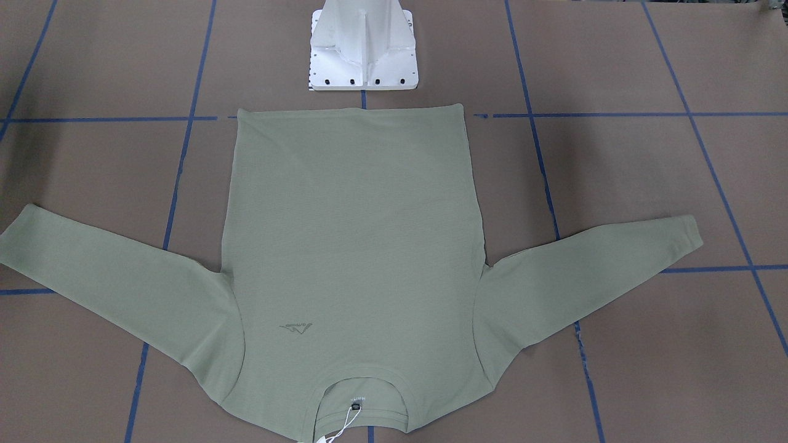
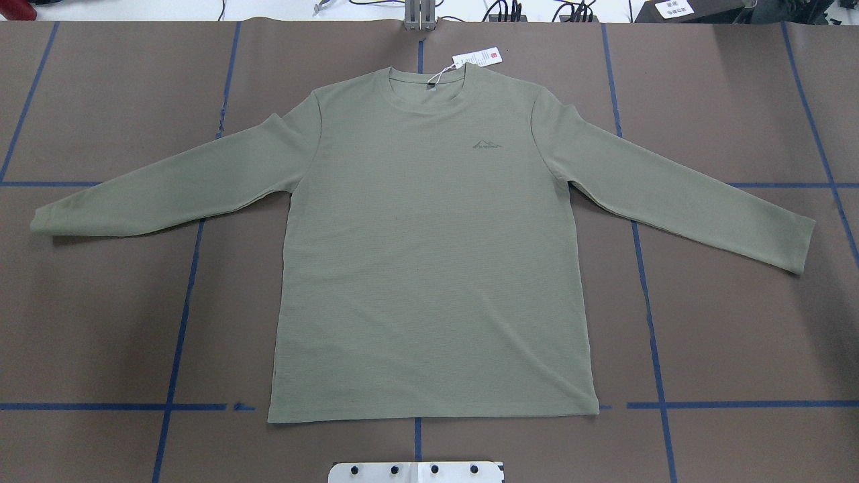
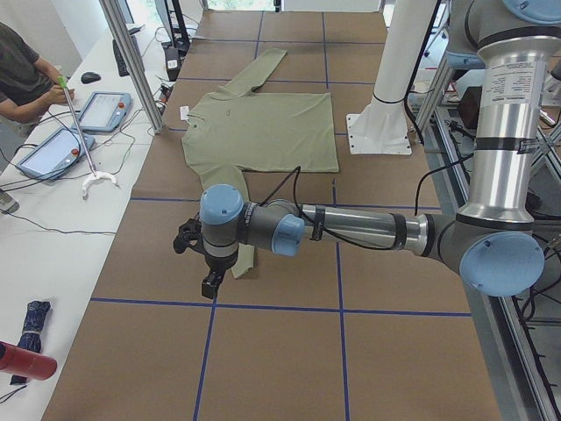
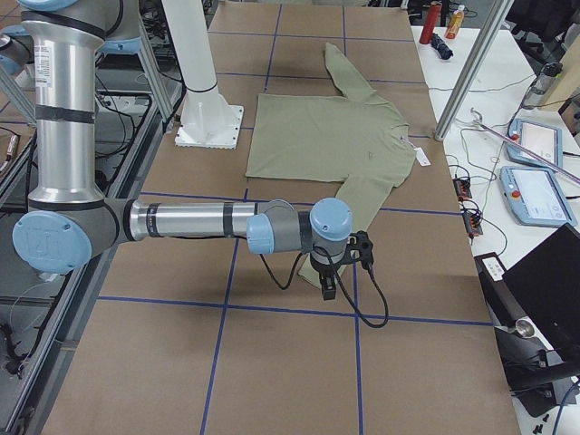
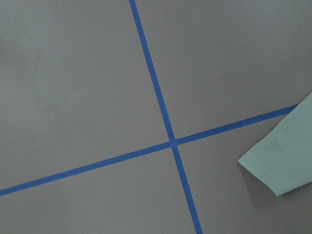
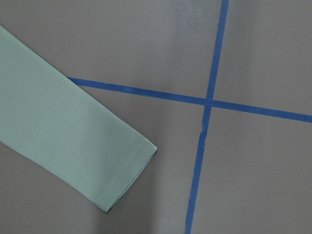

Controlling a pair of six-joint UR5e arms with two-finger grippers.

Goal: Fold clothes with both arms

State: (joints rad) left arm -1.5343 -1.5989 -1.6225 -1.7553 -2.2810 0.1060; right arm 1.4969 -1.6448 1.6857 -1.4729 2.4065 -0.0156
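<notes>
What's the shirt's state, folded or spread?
Spread. The shirt lies flat, logo up, both sleeves stretched out sideways, no part folded over.

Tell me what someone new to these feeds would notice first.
The green shirt lies flat and face up in the middle of the brown table, sleeves spread wide, with a white tag at its collar. The left arm and the right arm each reach out low over one end of the table, the left gripper near one cuff and the right gripper near the other.
</notes>
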